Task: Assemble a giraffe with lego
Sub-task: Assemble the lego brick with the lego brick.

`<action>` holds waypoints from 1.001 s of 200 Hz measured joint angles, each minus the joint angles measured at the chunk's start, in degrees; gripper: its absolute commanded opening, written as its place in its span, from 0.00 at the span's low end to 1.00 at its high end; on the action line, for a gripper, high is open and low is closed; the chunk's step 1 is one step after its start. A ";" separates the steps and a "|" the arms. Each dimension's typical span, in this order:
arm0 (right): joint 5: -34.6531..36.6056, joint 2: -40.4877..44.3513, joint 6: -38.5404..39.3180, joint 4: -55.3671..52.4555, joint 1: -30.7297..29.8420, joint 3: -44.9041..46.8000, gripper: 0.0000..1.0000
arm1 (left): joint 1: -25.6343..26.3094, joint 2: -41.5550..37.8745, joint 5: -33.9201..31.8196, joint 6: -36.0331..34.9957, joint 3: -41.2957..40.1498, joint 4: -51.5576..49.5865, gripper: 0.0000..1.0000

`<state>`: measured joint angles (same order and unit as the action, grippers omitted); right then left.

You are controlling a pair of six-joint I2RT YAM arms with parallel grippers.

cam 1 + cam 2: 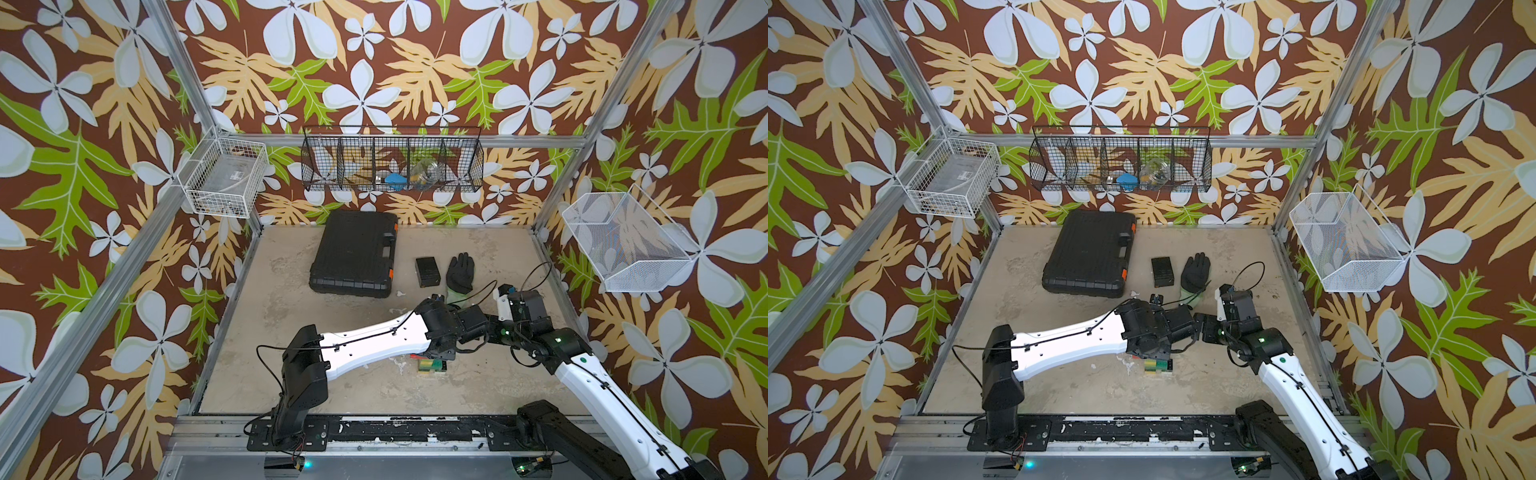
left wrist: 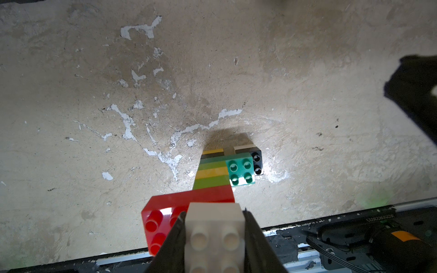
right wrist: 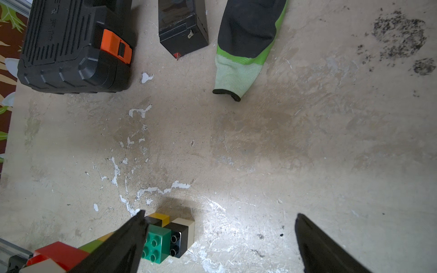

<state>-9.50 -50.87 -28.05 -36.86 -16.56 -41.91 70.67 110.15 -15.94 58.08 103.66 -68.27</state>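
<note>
Quick one from the remote seat. The left end effector [image 2: 214, 212] is clamped tight on the white brick [image 2: 215, 227]. That brick sits on top of the red brick [image 2: 165, 203] that makes the head of the giraffe [image 2: 212, 175]. The giraffe stands upright on the worktop [image 2: 307, 94], well apart from the glove [image 1: 460, 272], on the glove's side facing the arm bases.

The bit that matters is that the figure sits straight below the left end effector. The long axis of the neck runs right down the line of the grip, head up, feet on the worktop. Looks to me like the last brick is on or nearly on, but I can't tell if it's fully clicked. Any push wants to go dead straight down that axis. I reckon a tall thin stack on small legs tips with any sideways nudge.

The right end effector [image 3: 220, 214] is spread as wide as it goes and holds nothing. It hovers close but off-centre. One finger [image 3: 123, 245] crosses in front of the neck, and the tail end of the green body [image 3: 157, 243] shows just inside the gap beside that finger. The other finger is well apart from it. So the left arm is plainly nearer, and the right one would need to slide across to brace.
</note>
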 measured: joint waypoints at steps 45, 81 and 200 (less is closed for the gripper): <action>1.09 -1.27 -0.02 -1.16 -0.81 -4.09 1.00 | 0.00 0.20 -0.90 1.51 -0.61 0.28 0.11; 2.05 -2.67 -0.07 -1.40 -1.57 -9.20 1.00 | 0.39 0.09 -1.46 2.69 -1.20 0.48 0.11; 5.42 0.63 0.22 -3.93 -2.71 -12.63 0.99 | 1.38 -1.18 -6.71 2.95 -7.34 7.08 0.09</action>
<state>-4.08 -50.24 -27.83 -40.80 -19.27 -54.54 72.05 108.97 -22.65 61.04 96.31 -61.19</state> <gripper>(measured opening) 0.992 0.359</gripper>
